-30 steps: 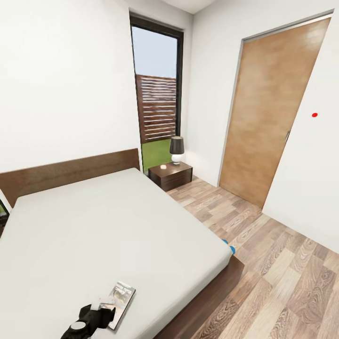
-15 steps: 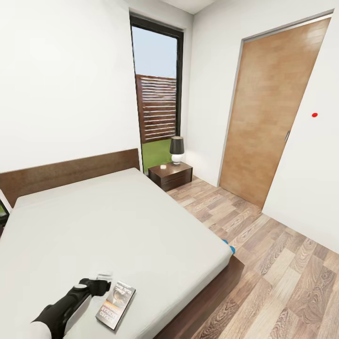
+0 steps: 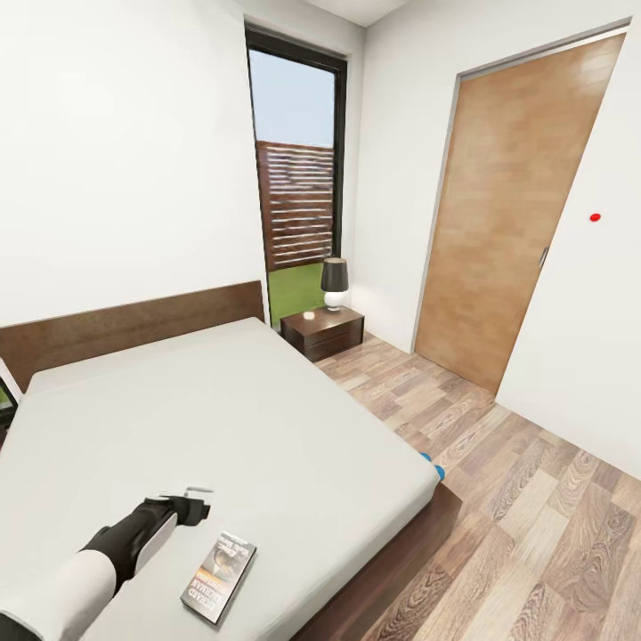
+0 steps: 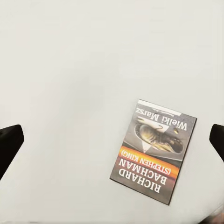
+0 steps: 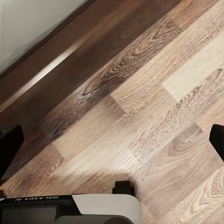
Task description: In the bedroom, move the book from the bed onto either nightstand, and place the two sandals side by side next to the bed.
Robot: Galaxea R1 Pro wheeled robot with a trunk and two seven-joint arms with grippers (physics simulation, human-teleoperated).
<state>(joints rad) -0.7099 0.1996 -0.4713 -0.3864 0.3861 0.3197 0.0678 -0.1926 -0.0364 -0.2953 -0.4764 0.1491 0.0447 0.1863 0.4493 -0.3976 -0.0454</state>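
- White walls (image 3: 116, 160) on every side, wood-plank floor (image 3: 534, 516).
- Tall dark-framed window (image 3: 298, 169) in the corner, grass and slatted fence beyond.
- Right of the window, a sliding wooden door (image 3: 512, 214).
- Below the window, a small black-shaded lamp (image 3: 335, 282).

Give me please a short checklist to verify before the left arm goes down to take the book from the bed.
1. The book lies flat on the bed, cover up: ok.
2. Left gripper has its jaws open, fingertips at both edges of the left wrist view: ok.
3. Gripper centred over the book: not ok; in the left wrist view the book sits off to one side.
4. Nothing lies on the mattress around the book: ok.
5. Free spot on the nightstand beside the lamp: ok, though it is far.
6. Right gripper free: ok; its jaws are open over the wood floor.
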